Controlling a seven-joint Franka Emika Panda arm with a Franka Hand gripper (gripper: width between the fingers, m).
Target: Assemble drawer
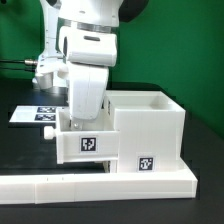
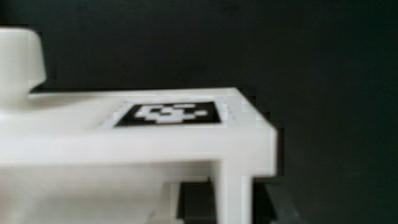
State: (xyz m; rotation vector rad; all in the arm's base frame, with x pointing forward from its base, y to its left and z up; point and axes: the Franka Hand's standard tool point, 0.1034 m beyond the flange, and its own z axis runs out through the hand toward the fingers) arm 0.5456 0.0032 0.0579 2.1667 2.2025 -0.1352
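The big white box shell stands at the exterior view's right, its open side up and a tag on its front. The smaller white tray, also tagged, sits against the shell's left side. My gripper reaches down from above onto the tray. In the wrist view a thin upright wall of the tray stands between my two dark fingers, and my gripper is shut on it. The tray's tagged face and its knob show beyond.
A low white rail runs along the table's front edge, right before the tray and shell. The marker board lies flat at the back on the exterior view's left. Cables hang behind the arm.
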